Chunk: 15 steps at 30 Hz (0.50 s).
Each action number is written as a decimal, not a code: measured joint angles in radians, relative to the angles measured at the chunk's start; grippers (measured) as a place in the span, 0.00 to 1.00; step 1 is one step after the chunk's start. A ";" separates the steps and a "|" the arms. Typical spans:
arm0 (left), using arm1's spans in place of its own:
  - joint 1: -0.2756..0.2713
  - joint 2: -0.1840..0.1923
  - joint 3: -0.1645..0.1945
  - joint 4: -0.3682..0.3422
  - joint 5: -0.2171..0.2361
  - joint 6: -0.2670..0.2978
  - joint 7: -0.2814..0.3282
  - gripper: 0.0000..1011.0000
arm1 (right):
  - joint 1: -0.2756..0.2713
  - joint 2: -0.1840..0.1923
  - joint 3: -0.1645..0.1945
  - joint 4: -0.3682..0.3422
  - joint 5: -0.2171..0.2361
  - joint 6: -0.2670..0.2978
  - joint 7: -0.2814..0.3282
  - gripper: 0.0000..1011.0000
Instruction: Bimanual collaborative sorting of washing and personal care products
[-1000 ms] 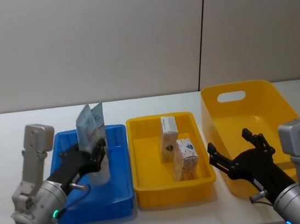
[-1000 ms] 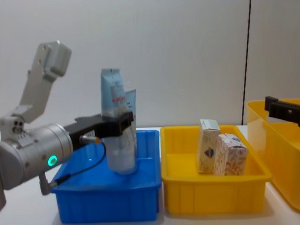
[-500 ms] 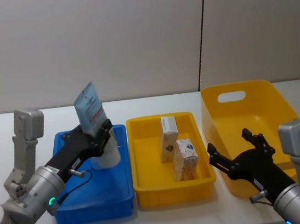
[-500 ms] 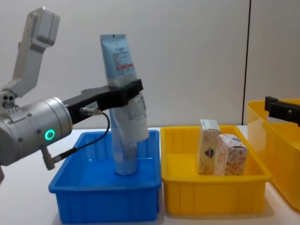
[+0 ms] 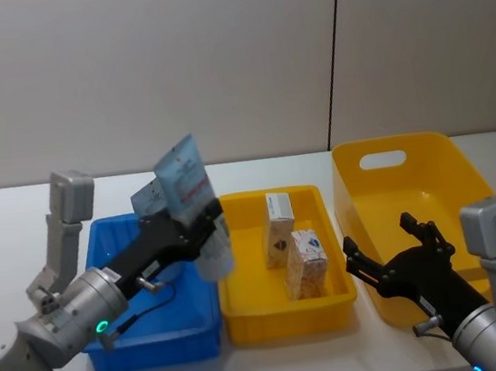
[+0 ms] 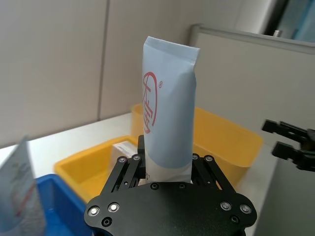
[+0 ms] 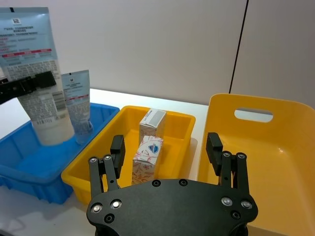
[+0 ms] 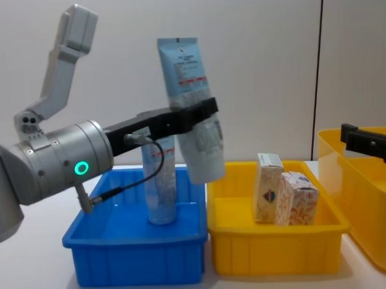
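Hanging tilted at upper centre of the chest view: squeeze tube point(image 8: 189, 65), clamped in left tool point(image 8: 201, 112), above the adjoining rims of blue tray point(image 8: 133, 255) and yellow tray point(image 8: 273, 251). Another tube point(image 8: 159, 187) upright in blue tray; two cartons point(image 8: 269, 187) point(image 8: 301, 199) in yellow tray. Right tool point(image 5: 377, 234), lower right of the head view, fingers apart.

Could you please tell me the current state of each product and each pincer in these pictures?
Tall pale-blue squeeze tube: in the air, tilted, clamped in the left pincer above where the blue plastic tray meets the small yellow plastic tray.
Other pale-blue squeeze tube: standing upright in the blue plastic tray.
Two white printed cartons: upright, side by side in the small yellow plastic tray.
Right pincer: open, holding nothing.
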State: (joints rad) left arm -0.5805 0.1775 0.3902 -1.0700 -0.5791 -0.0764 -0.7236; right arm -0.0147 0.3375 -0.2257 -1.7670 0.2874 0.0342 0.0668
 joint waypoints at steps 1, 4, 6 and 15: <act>-0.010 -0.003 0.007 0.015 -0.007 0.004 -0.024 0.33 | 0.000 0.000 0.000 0.000 0.000 0.000 0.000 0.99; -0.026 -0.008 0.018 0.041 -0.015 0.009 -0.053 0.33 | -0.002 0.001 0.000 -0.005 0.003 0.006 0.006 0.99; -0.041 -0.015 0.027 0.066 -0.022 0.014 -0.083 0.33 | -0.003 0.004 0.000 -0.010 0.008 0.014 0.016 0.99; -0.078 -0.029 0.053 0.126 -0.040 0.026 -0.152 0.33 | -0.009 0.026 -0.006 -0.047 0.045 0.065 0.080 0.99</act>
State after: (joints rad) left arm -0.6589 0.1486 0.4433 -0.9436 -0.6195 -0.0507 -0.8753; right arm -0.0235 0.3637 -0.2314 -1.8144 0.3323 0.0996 0.1465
